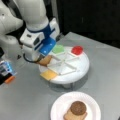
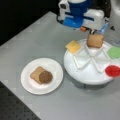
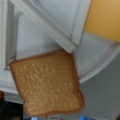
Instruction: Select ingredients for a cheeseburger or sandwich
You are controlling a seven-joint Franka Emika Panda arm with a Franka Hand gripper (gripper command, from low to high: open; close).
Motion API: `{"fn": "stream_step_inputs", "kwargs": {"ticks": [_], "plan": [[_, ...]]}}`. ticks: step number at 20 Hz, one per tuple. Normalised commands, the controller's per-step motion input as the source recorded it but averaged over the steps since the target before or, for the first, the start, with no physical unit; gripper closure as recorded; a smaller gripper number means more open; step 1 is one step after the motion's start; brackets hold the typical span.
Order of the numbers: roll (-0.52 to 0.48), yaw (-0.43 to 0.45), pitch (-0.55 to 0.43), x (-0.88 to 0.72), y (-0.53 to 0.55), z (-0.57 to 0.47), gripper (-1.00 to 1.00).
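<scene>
Tan-brown bread square (image 2: 95, 40) is below our claw (image 2: 93, 33), at the divided tray (image 2: 85, 75). Another slice (image 2: 36, 74) with the patty (image 2: 45, 77) waits on the plate (image 2: 28, 86); we judge a level carry best.

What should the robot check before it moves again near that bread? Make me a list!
1. Bread slice below the gripper: ok, at the divided tray.
2. Jaws' hold firm: cannot tell.
3. Plate holds a bread square with the patty on it: ok.
4. Cheese in its tray compartment: ok.
5. Green leaf and red disc in the tray: ok.
</scene>
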Motion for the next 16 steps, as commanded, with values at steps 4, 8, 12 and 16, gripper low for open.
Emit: {"fn": "stream_step_inputs", "kwargs": {"ticks": [4, 8, 12, 16], "plan": [[0.07, -0.159, 0.119, 0.05, -0.44, -0.04, -1.0], [0.277, -0.065, 0.025, 0.12, -0.34, -0.12, -1.0], [0.446, 0.002, -0.119, 0.15, -0.3, -0.27, -1.0], [0.517, 0.051, -0.157, 0.08, -0.25, -0.3, -1.0]]}}
